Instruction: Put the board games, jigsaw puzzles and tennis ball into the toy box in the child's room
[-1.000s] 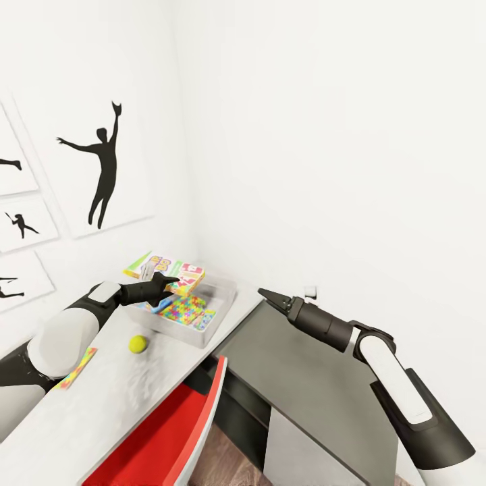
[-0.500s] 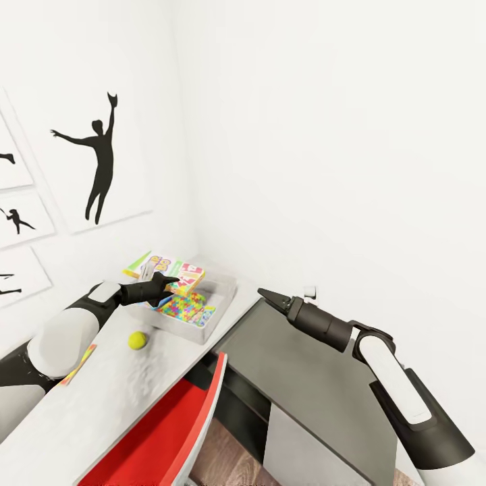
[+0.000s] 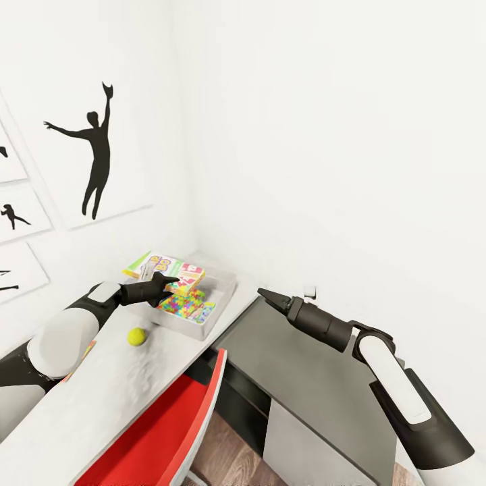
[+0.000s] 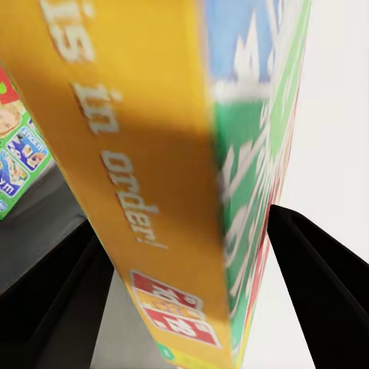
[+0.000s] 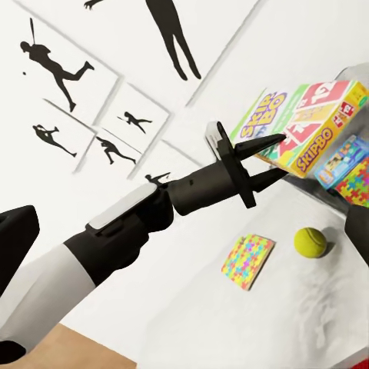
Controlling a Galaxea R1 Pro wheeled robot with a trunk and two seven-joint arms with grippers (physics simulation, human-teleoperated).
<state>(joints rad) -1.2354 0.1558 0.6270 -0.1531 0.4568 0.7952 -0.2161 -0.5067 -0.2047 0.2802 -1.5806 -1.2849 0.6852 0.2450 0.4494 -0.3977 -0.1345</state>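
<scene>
My left gripper [image 3: 169, 279] is shut on the green-red-white Skip-Bo board game [image 3: 164, 265], holding it tilted over the back left corner of the light grey toy box [image 3: 217, 302]. The left wrist view has the Skip-Bo box [image 4: 192, 154] wedged between both fingers [image 4: 327, 288]. Inside the toy box lie a mosaic jigsaw puzzle [image 3: 183, 304] and a small blue game box [image 5: 346, 157]. The tennis ball [image 3: 137, 336] rests on the table [image 3: 128, 391] in front of the toy box. A second jigsaw puzzle [image 5: 248, 261] lies flat beside the ball. My right gripper [image 3: 265, 295] hangs open over the lower unit.
A red chair [image 3: 169, 432] is pushed against the table's front edge. The dark grey unit [image 3: 304, 378] adjoins the table on the right, under my right arm. White walls close off the corner behind the toy box, with black silhouette pictures [image 3: 94, 155] on the left wall.
The whole picture has shifted a little, so the camera moved. My left gripper still holds the Skip-Bo box over the toy box. The right arm has kept its pose.
</scene>
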